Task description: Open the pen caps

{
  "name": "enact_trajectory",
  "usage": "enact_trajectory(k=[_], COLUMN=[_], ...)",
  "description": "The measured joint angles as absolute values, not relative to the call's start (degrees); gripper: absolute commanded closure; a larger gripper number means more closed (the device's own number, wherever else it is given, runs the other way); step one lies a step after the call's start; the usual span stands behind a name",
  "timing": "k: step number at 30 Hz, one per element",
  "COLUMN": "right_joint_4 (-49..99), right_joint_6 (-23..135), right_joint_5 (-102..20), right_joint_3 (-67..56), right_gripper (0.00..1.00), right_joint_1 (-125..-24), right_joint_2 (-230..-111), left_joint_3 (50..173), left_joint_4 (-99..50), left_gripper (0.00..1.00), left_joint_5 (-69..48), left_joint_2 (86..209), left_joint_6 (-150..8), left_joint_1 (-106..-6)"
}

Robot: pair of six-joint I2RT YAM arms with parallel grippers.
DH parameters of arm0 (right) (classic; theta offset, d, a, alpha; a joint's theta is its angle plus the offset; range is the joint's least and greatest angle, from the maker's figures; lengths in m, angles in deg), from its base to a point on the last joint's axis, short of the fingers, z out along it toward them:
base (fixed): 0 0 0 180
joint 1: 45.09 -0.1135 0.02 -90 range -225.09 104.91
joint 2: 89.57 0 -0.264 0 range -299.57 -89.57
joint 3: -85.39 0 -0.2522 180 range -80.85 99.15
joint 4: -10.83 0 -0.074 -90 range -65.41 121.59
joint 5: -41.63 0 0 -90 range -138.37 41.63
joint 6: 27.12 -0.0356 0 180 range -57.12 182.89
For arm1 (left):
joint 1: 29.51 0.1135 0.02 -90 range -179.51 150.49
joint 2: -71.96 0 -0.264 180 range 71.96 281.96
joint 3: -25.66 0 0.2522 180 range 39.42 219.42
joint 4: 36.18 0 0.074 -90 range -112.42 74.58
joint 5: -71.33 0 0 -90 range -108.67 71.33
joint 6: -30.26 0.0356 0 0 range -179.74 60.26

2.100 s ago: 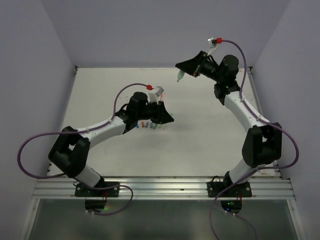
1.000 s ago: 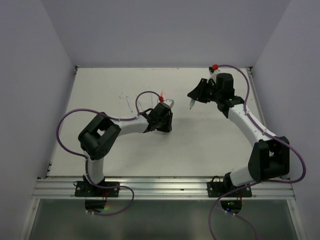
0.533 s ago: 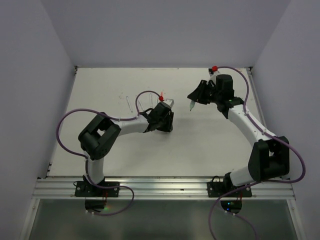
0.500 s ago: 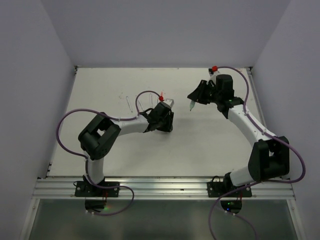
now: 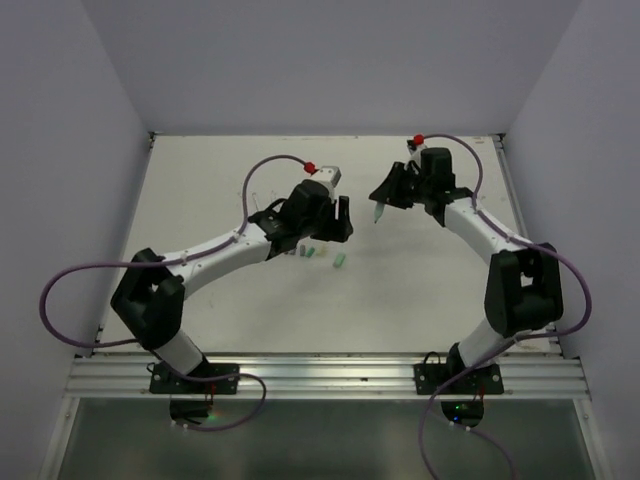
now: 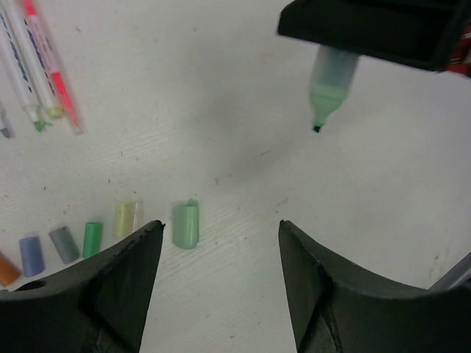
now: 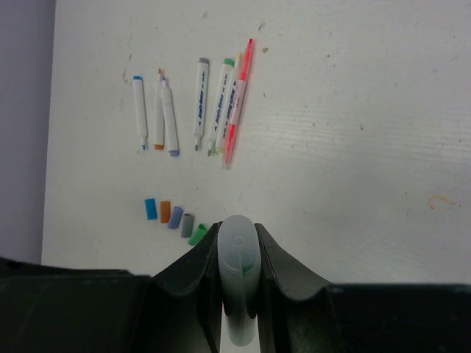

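The left end effector [image 6: 221, 294] is seen open above the white, faintly ridged surface [image 6: 243, 110]. Its dark, matte, wedge-shaped fingers [image 6: 118, 287] are spread, and nothing is gripped between them. The mint green cap [image 6: 186, 224], a short smooth plastic cylinder, is laid flat just ahead of that gap. Left of the mint green cap the other pen caps [image 6: 92, 239] are set in a curved row: yellowish, green, grey, bluish, and an orange one cut off by the frame edge. Well beyond the mint green cap, thin white pen barrels [image 6: 37, 66] are laid side by side. Above and right of the mint green cap, a translucent pen [image 6: 331, 81] with a green tip is clamped by the right end effector [image 7: 237, 250].
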State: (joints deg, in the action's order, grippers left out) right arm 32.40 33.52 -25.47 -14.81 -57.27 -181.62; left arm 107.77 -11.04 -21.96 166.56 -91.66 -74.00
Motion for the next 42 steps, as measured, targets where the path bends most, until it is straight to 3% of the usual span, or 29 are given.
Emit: enact_trajectory(k=[11, 19, 28, 36, 42], right_joint_4=[28.38, 24.32, 15.81, 14.87, 15.62], right_joint_6=[30.33, 27.68, 21.02, 19.42, 20.82], right_joint_5=[-22.04, -20.22, -18.28, -17.21, -17.45], right_joint_3=[-3.92, 4.45, 6.35, 10.68, 11.77], right_gripper=[0.99, 0.91, 0.8, 0.55, 0.46], right_joint_1=[-58.04, -60.73, -63.04, -63.48, -63.46], right_joint_2=[-199.65, -211.3, -220.38, -224.31, -224.31], left_joint_3=[106.29, 98.16, 93.35, 93.15, 93.15], left_joint_4=[-8.57, -4.83, -3.43, -3.46, -3.46], left_gripper=[0.02, 0.0, 0.0, 0.0, 0.0], left_joint_5=[-24.25, -27.49, -27.82, -27.42, -26.98], left_joint_2=[153.73, 147.05, 143.48, 143.29, 143.29], left_joint_6=[-91.07, -89.02, -88.62, -88.58, -88.52], left_joint_1=[-66.52, -54.78, -51.13, -50.13, -49.65])
